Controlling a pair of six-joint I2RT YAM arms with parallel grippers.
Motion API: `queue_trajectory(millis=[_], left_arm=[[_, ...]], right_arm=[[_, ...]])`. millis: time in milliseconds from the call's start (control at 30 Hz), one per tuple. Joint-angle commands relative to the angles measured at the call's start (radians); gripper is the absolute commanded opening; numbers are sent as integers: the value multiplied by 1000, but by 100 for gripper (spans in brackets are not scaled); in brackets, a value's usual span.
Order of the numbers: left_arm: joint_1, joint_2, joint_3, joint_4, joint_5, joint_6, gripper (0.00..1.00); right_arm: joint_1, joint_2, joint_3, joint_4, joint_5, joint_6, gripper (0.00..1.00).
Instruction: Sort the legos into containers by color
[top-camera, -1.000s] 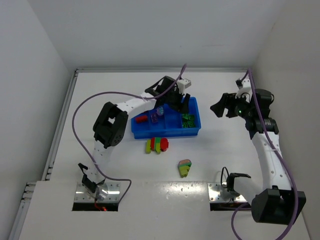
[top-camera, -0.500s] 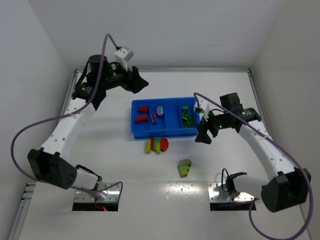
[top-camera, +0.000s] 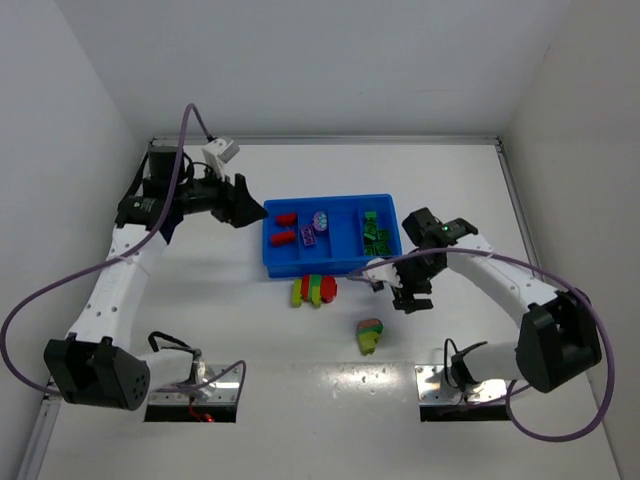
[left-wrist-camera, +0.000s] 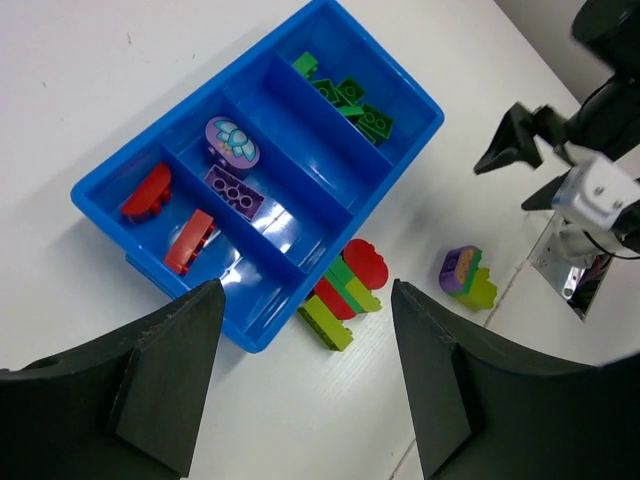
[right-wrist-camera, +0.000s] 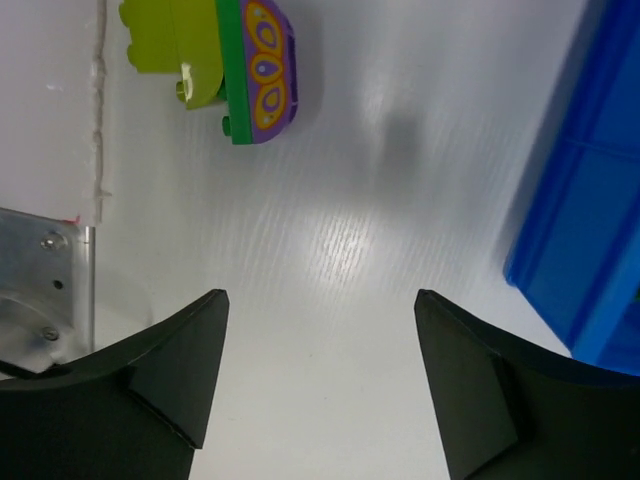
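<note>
The blue tray (top-camera: 332, 264) holds the containers side by side: two red legos (top-camera: 284, 227) in the left one, purple pieces (top-camera: 316, 228) beside them, green legos (top-camera: 375, 234) at the right end. A red, green and yellow-green cluster (top-camera: 314, 290) lies on the table just in front of the tray. A smaller purple-topped cluster (top-camera: 370, 335) lies nearer me. My left gripper (top-camera: 252, 211) hangs open left of the tray and looks down on the tray (left-wrist-camera: 140, 262) and the cluster (left-wrist-camera: 345, 290). My right gripper (top-camera: 405, 295) is open over bare table, between the tray (right-wrist-camera: 590, 220) and the small cluster (right-wrist-camera: 225, 60).
Metal mounting plates (top-camera: 190, 385) (top-camera: 450, 385) sit at the near edge, one showing in the right wrist view (right-wrist-camera: 40, 270). Purple cables loop off both arms. White walls close in the table at the left, back and right.
The left arm has swung from over the tray out to its left. The right arm has come from just right of the tray down low over the table in front of the tray's right end.
</note>
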Motion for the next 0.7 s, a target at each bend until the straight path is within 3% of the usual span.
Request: queue_trajectory(millis=[0, 200, 367, 667], left_arm=[[36, -31, 0, -4, 59, 25, 74], [81, -22, -29, -4, 123, 25, 74], [133, -22, -64, -4, 163, 25, 74], [153, -12, -83, -13, 172, 45, 74]], right_arm=[[67, -21, -69, 95, 48, -84, 77], [213, -114, -181, 190, 123, -190, 80], [273, -68, -158, 201, 123, -322, 90], [383, -24, -83, 177, 77, -541, 93]])
